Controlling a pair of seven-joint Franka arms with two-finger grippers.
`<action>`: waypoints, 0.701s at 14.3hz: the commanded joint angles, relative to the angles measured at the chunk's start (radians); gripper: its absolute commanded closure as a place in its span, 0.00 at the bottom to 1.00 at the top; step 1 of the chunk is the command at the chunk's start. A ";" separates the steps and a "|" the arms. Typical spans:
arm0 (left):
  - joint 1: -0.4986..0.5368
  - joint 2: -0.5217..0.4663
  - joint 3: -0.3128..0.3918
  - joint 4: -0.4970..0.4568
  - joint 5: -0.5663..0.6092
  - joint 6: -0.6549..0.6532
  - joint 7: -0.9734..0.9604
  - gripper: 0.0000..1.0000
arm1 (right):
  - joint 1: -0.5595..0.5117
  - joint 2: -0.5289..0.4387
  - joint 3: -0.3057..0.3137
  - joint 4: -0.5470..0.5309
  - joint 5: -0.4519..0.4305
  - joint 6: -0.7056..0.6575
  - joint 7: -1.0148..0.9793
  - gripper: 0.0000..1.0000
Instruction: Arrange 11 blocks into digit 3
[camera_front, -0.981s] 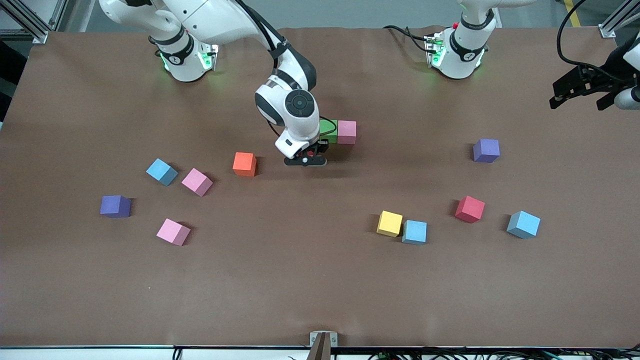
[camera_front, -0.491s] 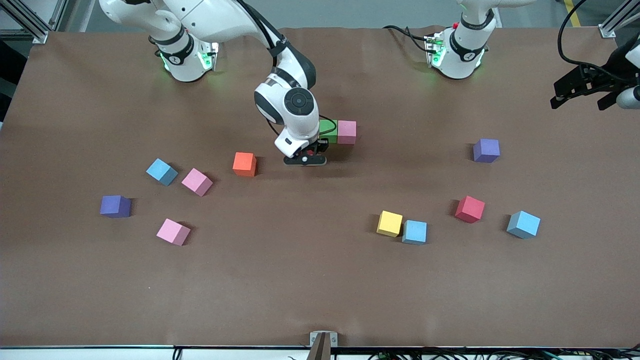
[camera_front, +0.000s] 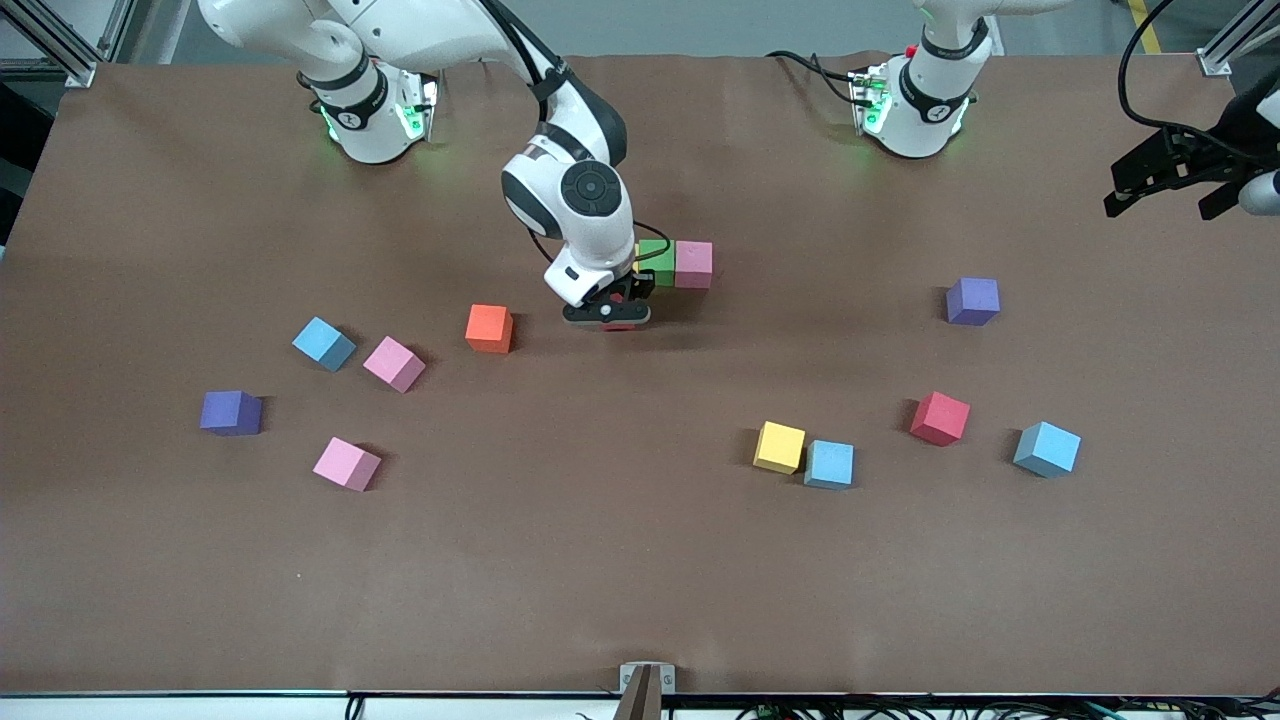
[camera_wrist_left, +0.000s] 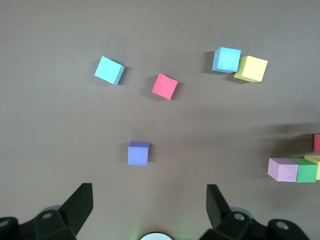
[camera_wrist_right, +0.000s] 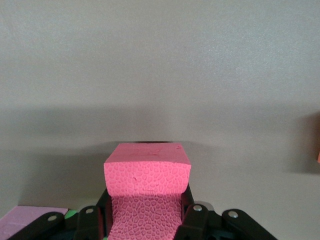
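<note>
While the left arm waits, the left gripper (camera_front: 1160, 185) is held at the right edge of the front view, at the left arm's end of the brown table (camera_front: 600, 560), with its black fingers (camera_wrist_left: 80, 202) spread wide and nothing between them. In the upper middle of that view the right gripper (camera_front: 608, 314) is held low over the table, and a red foam cube (camera_wrist_right: 147, 175) is pinched between its fingers. Just beside it, a row of touching cubes is seen: a yellow foam cube (camera_wrist_left: 314, 160), a green foam cube (camera_front: 657, 262) and a pink foam cube (camera_front: 693, 264).

Other blocks are scattered apart. Toward the right arm's end are found an orange cube (camera_front: 489, 328), a light blue cube (camera_front: 323, 343), a second pink cube (camera_front: 393, 363), a third pink cube (camera_front: 346, 463) and a purple cube (camera_front: 231, 412). Toward the left arm's end, in the lower middle of the view, a second yellow cube (camera_front: 779, 446) is touched by a second light blue cube (camera_front: 829, 463); a second red cube (camera_front: 939, 417), a third light blue cube (camera_front: 1047, 448) and a second purple cube (camera_front: 972, 301) are seen nearby.
</note>
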 joint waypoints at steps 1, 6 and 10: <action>0.005 0.000 -0.001 0.011 -0.011 0.001 0.008 0.00 | -0.009 -0.027 0.006 -0.045 -0.010 0.044 0.002 0.60; 0.003 0.000 -0.001 0.011 -0.012 0.001 0.007 0.00 | -0.008 -0.025 0.006 -0.057 -0.012 0.063 0.002 0.60; 0.003 0.001 -0.001 0.011 -0.012 0.002 0.007 0.00 | -0.008 -0.022 0.006 -0.074 -0.010 0.096 0.002 0.60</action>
